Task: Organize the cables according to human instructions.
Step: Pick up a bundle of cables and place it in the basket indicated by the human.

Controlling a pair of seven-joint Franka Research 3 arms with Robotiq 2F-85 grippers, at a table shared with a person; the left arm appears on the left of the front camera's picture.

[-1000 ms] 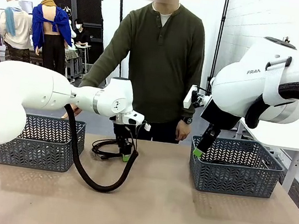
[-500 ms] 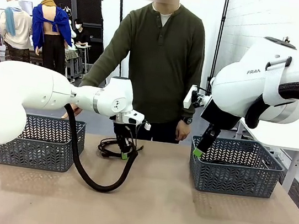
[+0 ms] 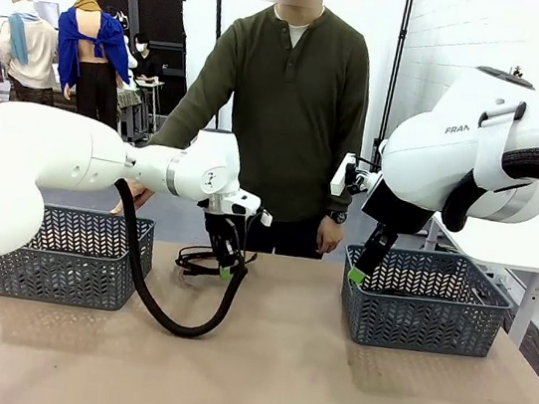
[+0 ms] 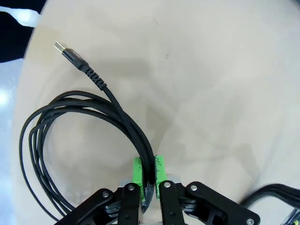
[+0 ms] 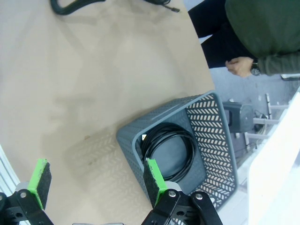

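Between your left gripper's (image 4: 147,172) green fingers (image 4: 137,169) sits a looped black cable (image 4: 70,126), pinched tight with the pads closed on several strands at once. From the left wrist camera you see its coils fanning out to one side above the tan desk (image 4: 225,84), and one free end running up to a small metal-tipped plug (image 4: 63,50). Across the front camera the same cable (image 3: 199,258) hangs from the left gripper (image 3: 225,268) above the desk (image 3: 275,374), near its far edge and between the two baskets; whether the lowest loops touch the surface, you cannot tell.

A second cable (image 5: 169,150) lies coiled on the floor of the grey basket (image 5: 213,140) under your right arm, seen from the right wrist camera. Your right gripper (image 5: 96,180) stands wide open with nothing between its fingers (image 5: 153,180), one pad over the basket's near rim and the other over bare desk. Viewed from the front, that gripper (image 3: 360,272) hangs just above the near-left corner of the right basket (image 3: 426,304).

Another grey basket (image 3: 71,260) stands at the left side of the desk, partly behind your left arm, whose thick ribbed hose (image 3: 168,318) droops in a curve to the surface.

Facing you at the far edge stands the human (image 3: 287,114) in an olive shirt, one hand (image 3: 330,236) hanging at the side near the desk edge, the other arm reaching down behind your left arm.
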